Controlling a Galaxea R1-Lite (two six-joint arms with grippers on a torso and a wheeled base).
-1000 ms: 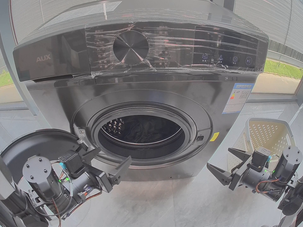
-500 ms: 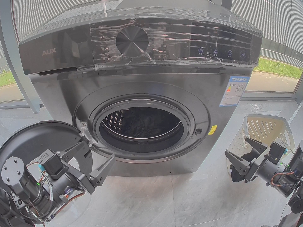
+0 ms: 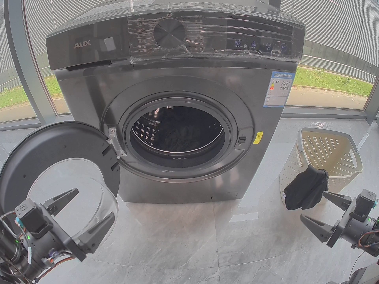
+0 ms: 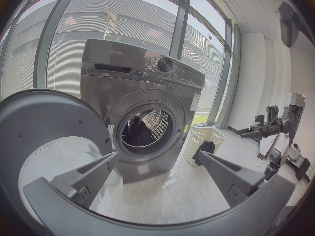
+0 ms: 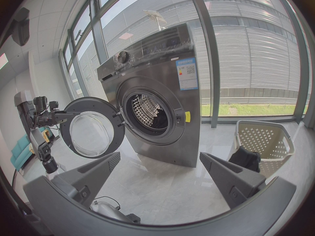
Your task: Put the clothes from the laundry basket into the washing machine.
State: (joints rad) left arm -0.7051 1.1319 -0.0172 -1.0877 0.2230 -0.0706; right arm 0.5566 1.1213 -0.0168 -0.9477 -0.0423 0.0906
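Pale grey floor tiles (image 3: 221, 237) beside tall windows carry a grey washing machine (image 3: 189, 75) with its round door (image 3: 59, 154) swung fully open. In the head view, dark clothes (image 3: 183, 129) lie in the drum, and a black garment (image 3: 306, 188) hangs over the near rim of the cream laundry basket (image 3: 331, 150) beside the machine. The left gripper (image 3: 93, 204) hovers before the door and the right gripper (image 3: 314, 206) just short of the garment. The left wrist view shows its jaws spread wide and empty. The right wrist view shows the same.

Left gripper (image 3: 94, 204) and right gripper (image 3: 314, 206) held low, jaws spread
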